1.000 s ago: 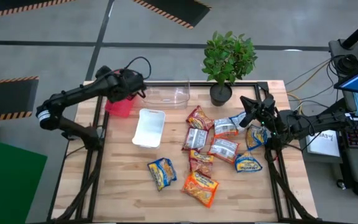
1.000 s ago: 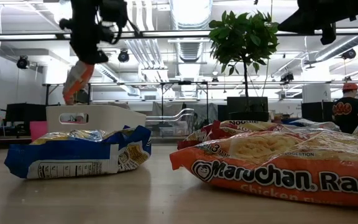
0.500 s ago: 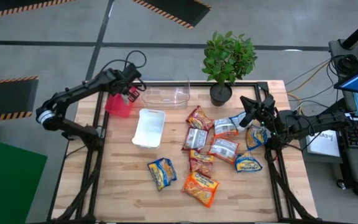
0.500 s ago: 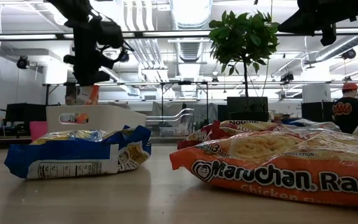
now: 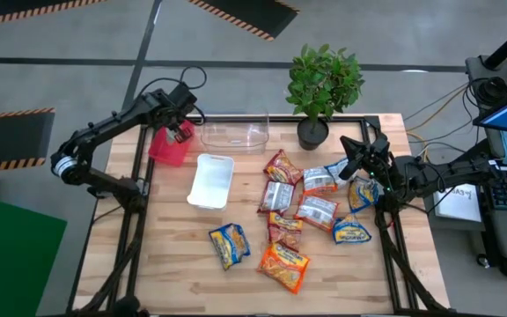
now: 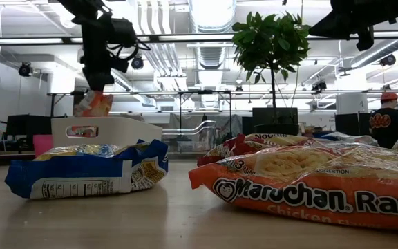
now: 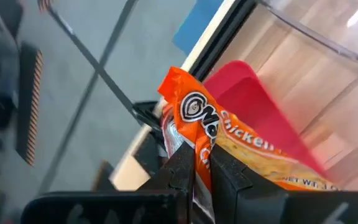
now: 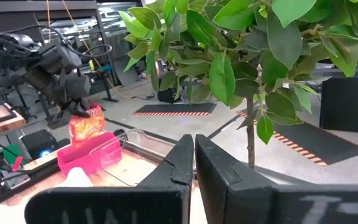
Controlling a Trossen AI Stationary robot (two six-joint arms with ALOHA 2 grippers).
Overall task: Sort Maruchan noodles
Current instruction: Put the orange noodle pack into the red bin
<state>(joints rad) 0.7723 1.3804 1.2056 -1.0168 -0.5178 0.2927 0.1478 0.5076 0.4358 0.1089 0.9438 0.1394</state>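
Left pincer [image 5: 180, 132] holds a packet [image 7: 211, 144] over the corner tray [image 5: 167, 149], beside two other trays

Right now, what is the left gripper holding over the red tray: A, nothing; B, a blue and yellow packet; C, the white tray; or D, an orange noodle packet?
D: the left gripper pinches an orange Maruchan packet above the red tray.

Overhead, table-level, two wrist views

Potted plant [image 5: 322, 88] (leafy) beside clear tray [image 5: 234, 134], white tray [image 5: 211, 180].
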